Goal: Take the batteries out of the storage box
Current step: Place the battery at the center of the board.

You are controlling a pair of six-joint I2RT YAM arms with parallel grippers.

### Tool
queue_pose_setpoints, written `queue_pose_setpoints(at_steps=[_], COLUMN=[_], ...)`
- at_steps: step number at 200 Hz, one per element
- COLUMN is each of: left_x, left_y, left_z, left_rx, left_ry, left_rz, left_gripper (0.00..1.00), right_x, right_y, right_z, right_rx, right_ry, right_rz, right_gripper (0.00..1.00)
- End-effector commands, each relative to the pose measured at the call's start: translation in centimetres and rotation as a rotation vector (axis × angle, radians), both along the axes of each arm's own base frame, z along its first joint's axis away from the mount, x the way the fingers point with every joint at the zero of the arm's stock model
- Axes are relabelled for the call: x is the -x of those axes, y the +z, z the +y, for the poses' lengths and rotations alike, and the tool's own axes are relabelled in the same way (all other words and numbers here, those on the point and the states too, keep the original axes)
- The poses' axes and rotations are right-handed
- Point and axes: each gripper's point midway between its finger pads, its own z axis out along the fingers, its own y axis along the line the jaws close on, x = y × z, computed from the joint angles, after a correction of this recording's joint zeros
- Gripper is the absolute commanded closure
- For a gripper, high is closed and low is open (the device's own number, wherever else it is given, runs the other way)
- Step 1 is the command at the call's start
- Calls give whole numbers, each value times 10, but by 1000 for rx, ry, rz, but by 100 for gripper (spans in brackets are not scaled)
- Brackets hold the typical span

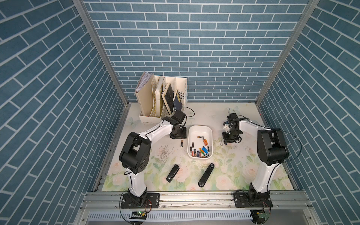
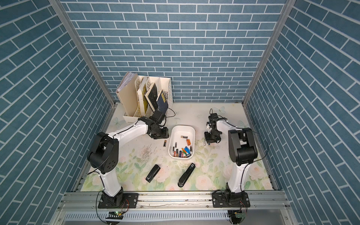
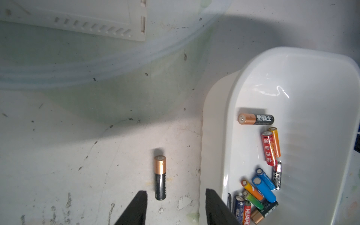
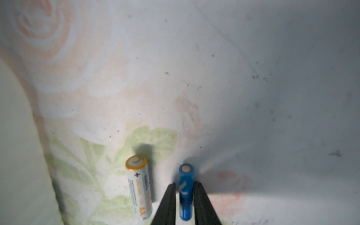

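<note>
The storage box sits near the middle of the desk, with most of the batteries heaped at its near end. I count roughly 12, but they overlap too much to be sure.

3 cells are out, and they lie on the side of the arm that can reach them. A black-and-gold battery lies just beside the box's left wall. A white AA battery and a blue battery lie side by side off the right wall.

The left gripper hangs low over the black-and-gold one with its jaws apart and nothing clamped. That looks like a cell set down clear of the box.

The right gripper straddles the blue cell, its jaws close against the wrapper. They are slightly open rather than pinching it, but I cannot tell whether they have just let go. From above, the wrist hides most of the blue cell.

The right wrist view is soft but shows both batteries whole. The pale mass at its edge is probably the box wall.

2 staplers lie toward the near edge, untouched.
</note>
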Motion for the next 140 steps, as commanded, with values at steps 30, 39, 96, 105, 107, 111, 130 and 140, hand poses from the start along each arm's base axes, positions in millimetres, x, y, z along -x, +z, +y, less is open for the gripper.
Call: queue_pose_setpoints(at_steps=[30,39,96,105,107,111,130,140], left_x=[-2,-3,-10,-11,-11,-11,-13,-14], left_y=[16,17,30,33,34,34,39,41], left_z=[4,4,2,1,1,2,2,1], left_rx=[1,-1,5,7,9,7,6,7], left_ry=[13,16,21,20,21,22,26,28], left_rz=[-21,-23,-45,-50,-53,-52,-61,-65], left_gripper=[45,45,44,44,44,44,43,43], right_x=[1,1,-2,-3,-3,-3,-4,-4], right_y=[2,2,7,8,8,8,10,12], right_z=[-3,-3,-2,-2,-2,-2,-1,-2], right_rx=[10,9,5,2,2,2,0,1], right_ry=[11,11,11,11,11,11,12,11], right_rz=[-1,-2,-16,-18,-20,-20,-21,-23], right_gripper=[74,73,71,71,71,70,70,70])
